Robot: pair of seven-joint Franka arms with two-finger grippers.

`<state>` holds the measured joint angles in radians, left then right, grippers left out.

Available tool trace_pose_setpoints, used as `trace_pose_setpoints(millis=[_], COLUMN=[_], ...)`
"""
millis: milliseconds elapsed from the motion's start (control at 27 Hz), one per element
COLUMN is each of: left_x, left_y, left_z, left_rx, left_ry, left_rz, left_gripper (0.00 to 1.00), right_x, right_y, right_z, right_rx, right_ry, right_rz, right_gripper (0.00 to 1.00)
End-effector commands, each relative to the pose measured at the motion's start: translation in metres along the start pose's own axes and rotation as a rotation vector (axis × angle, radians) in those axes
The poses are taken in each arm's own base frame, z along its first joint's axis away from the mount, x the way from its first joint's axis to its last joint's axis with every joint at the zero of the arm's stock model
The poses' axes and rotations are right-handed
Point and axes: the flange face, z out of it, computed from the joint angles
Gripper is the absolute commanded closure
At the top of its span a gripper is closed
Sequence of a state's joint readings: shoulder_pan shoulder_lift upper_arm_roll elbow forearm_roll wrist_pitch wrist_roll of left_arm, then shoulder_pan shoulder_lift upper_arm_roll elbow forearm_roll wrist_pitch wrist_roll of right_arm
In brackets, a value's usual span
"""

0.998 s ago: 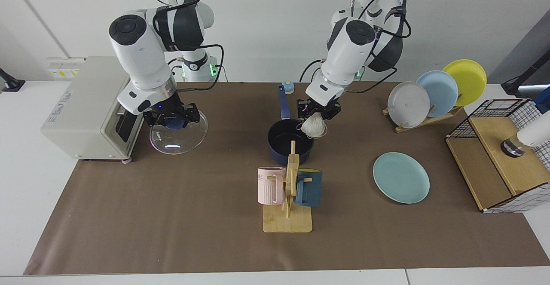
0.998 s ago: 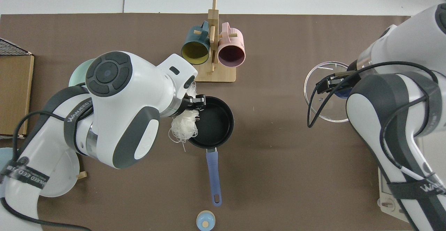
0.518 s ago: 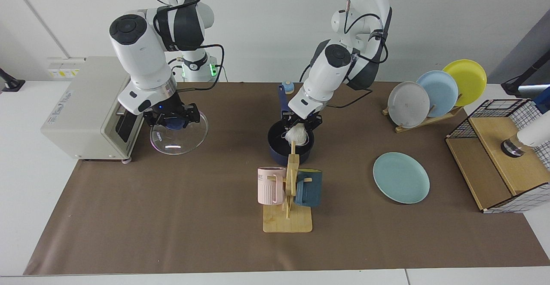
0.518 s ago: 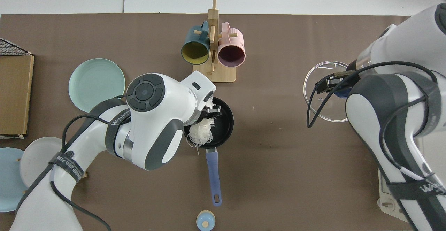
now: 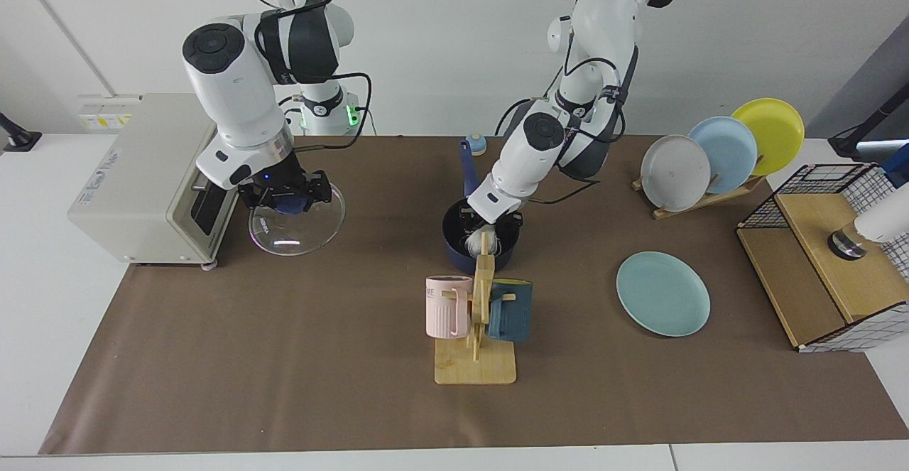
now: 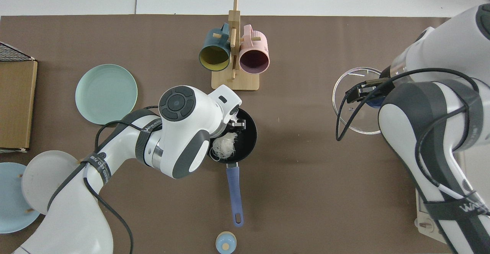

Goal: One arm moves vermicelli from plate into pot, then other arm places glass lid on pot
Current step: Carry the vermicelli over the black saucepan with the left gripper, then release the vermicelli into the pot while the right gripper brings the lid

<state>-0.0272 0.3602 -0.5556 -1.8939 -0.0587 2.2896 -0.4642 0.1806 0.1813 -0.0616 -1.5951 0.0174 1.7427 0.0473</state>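
At frame centre, the left gripper (image 5: 477, 233) reaches into the small dark navy-blue saucepan (image 6: 245, 146), its fingers closed on the white noodle clump (image 6: 222, 146). At centre left, the right gripper (image 5: 285, 197) clasps the clear glass lid (image 5: 297, 226) by its knob above the brown surface (image 5: 284, 343).

White arms (image 5: 234, 94) with dark grey joint caps; black looping cables; straps apparently lettered "WANEED".
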Motion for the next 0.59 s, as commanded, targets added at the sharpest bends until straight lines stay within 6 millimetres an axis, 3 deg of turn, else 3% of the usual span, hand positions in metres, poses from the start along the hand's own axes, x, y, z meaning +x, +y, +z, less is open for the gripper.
trace_pose_setpoints(millis=[0, 185, 296, 444, 555], left_x=[-0.005, -0.005, -0.001, 0.004, 0.012], left_y=[-0.003, -0.003, -0.003, -0.001, -0.003], left_z=[0.006, 0.012, 0.009, -0.006, -0.032], left_rx=[0.016, 0.009, 0.009, 0.007, 0.027], left_ry=[0.015, 0.015, 0.013, 0.029, 0.019], left_rz=[0.012, -0.015, -0.035, -0.052, -0.057], left_gripper=[1.0, 0.99, 0.0, 0.0, 0.0], right_x=[-0.002, -0.002, -0.002, -0.002, -0.002], right_y=[-0.002, -0.004, -0.005, -0.011, -0.012], right_z=[0.001, 0.005, 0.007, 0.007, 0.007], right_rx=[0.017, 0.017, 0.018, 0.019, 0.019], right_ry=[0.01, 0.012, 0.016, 0.016, 0.016], right_rz=[-0.02, -0.023, -0.024, -0.033, -0.031], right_gripper=[1.0, 1.0, 1.0, 1.0, 1.0])
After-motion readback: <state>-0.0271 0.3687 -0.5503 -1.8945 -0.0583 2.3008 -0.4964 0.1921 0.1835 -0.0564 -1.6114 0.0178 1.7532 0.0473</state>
